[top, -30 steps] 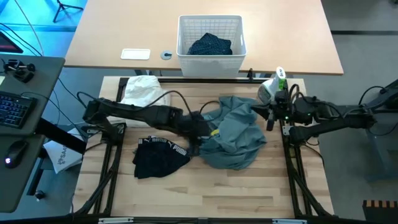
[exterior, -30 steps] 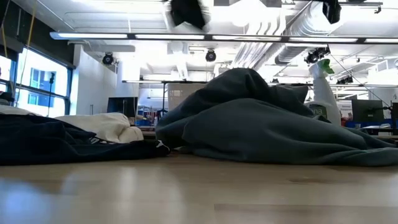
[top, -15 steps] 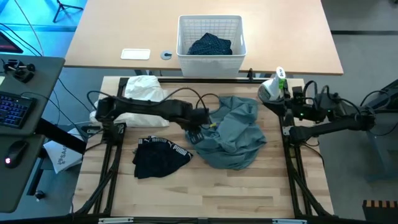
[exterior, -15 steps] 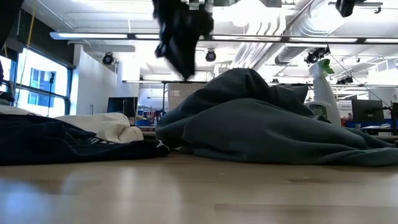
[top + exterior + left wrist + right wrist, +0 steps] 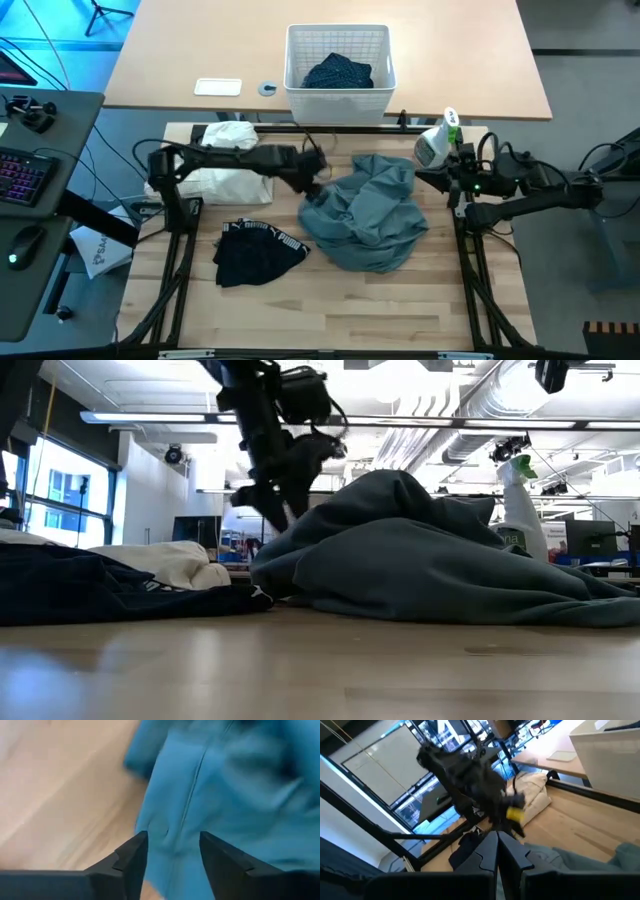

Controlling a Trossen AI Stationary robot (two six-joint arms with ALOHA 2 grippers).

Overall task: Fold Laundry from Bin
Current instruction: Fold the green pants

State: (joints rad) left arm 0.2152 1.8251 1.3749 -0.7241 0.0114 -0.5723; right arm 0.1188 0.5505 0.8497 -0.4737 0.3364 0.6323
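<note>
White cloth (image 5: 228,150) far left on desk (image 5: 330,300), under left arm; black Puma piece (image 5: 255,250) nearer front edge. Left gripper (image 5: 312,188) at grey-green top's (image 5: 372,215) left edge, jaws parted, empty, cloth directly ahead between them in left wrist view. Top heaped mid-desk, long axis running bin-to-front; bare wood open in front. Bin (image 5: 338,60) behind, navy piece inside. Right gripper (image 5: 450,183) at desk's right edge beside spray bottle (image 5: 437,140), jaws closed, empty. Left arm nearer.
</note>
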